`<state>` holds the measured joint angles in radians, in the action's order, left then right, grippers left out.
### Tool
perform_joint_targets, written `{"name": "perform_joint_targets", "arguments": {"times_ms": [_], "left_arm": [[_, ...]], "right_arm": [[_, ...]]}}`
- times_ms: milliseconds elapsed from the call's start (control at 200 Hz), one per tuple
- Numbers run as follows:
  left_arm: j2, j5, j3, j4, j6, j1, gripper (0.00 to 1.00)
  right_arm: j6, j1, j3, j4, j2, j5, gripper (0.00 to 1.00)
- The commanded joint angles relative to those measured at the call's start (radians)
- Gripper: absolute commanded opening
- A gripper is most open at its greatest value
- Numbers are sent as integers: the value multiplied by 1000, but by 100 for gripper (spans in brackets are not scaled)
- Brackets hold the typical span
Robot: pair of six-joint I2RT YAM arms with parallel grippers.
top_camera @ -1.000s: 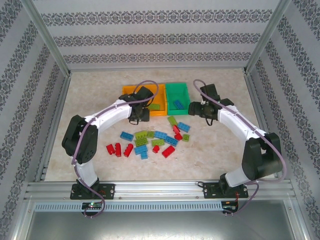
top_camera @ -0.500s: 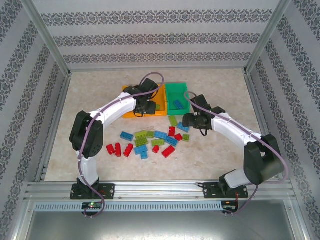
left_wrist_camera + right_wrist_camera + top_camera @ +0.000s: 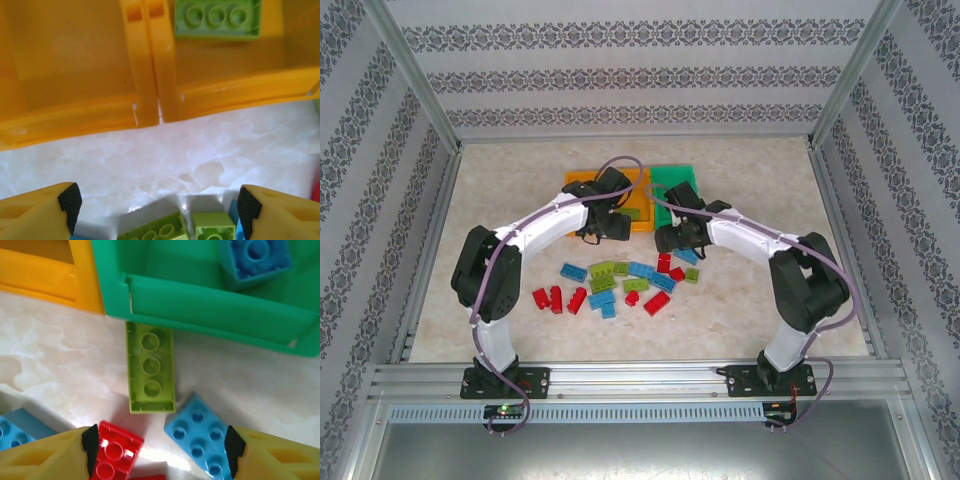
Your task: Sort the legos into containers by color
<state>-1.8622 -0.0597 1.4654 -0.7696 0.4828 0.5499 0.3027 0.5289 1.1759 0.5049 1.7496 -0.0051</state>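
Since a second ago, the right gripper [image 3: 160,445] has been swung from the 3 o'clock side of the green bin [image 3: 200,300] round to its 6 o'clock side. The left gripper [image 3: 159,202] has hardly moved from the 6 o'clock side of the orange bins [image 3: 75,117]. Both sets of jaws are seen spread wide, with nothing held between them.

Most of the legos [image 3: 620,280] are scattered on the table at 6 o'clock of the bins. One binned lime brick [image 3: 217,17] is seen in the right-hand orange bin, and one binned blue brick [image 3: 255,257] in the green bin.

A loose lime brick [image 3: 150,367] lies at 12 o'clock of the right gripper, studs down, its far end against the green bin's wall. A red brick [image 3: 115,450] is at 9 o'clock and a loose blue brick [image 3: 200,432] at 3 o'clock.

The bricks are judged light, rigid and smooth-sided, so a slip is likelier than any damage. The loose lime brick would best be pinched across its narrow width, on the flat long sides, at the half clear of the wall.
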Motion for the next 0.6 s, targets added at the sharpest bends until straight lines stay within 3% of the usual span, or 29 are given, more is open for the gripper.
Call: {"name": "perform_joint_targets", "arguments": {"times_ms": [0, 225, 594], "left_arm": [[52, -28, -53, 10, 26, 0, 86], [110, -39, -146, 31, 49, -27, 88], [167, -57, -206, 40, 49, -62, 91]], "right_arm": [[-43, 11, 54, 25, 51, -29, 69], [-66, 16, 139, 56, 160, -56, 69], [-83, 20, 194, 100, 264, -18, 59]]}}
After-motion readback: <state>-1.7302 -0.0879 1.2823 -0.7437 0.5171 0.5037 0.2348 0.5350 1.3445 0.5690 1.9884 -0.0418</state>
